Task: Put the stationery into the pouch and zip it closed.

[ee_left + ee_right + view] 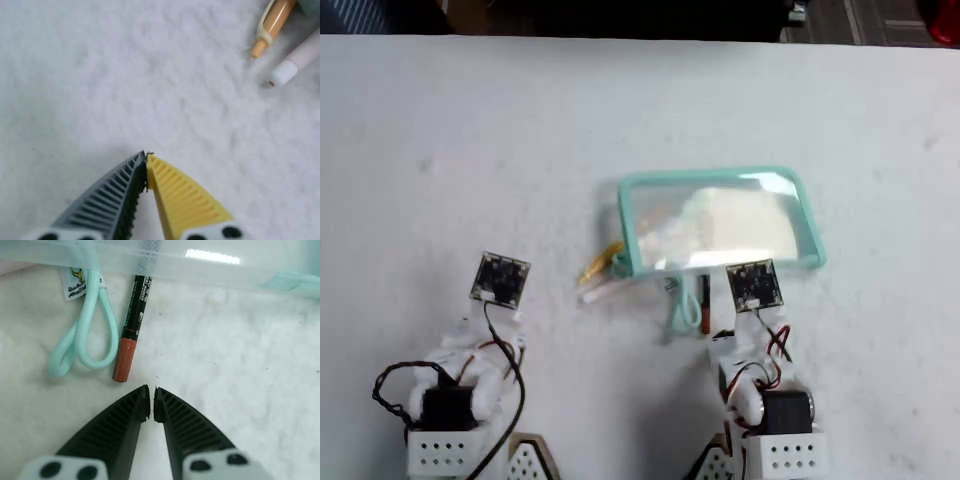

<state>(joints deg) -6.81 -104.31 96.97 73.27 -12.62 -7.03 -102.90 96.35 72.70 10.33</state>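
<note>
A clear pouch [720, 215] with a teal border lies flat in the middle of the table. Its teal strap loop [682, 305] [85, 335] trails toward the arms. A black marker with a red cap [131, 327] [704, 298] lies beside the loop, its far end under the pouch's edge [200, 260]. An orange pen [600, 264] [272, 22] and a white pen [602, 292] [297, 62] lie at the pouch's left corner. My left gripper [146, 157] is shut over bare table, short of those pens. My right gripper [151, 396] is shut just short of the marker's cap.
The white table [470, 150] stretches wide to the left and behind the pouch. Its far edge [620, 38] meets a dark floor. Both arm bases [445, 430] [775, 430] sit at the near edge.
</note>
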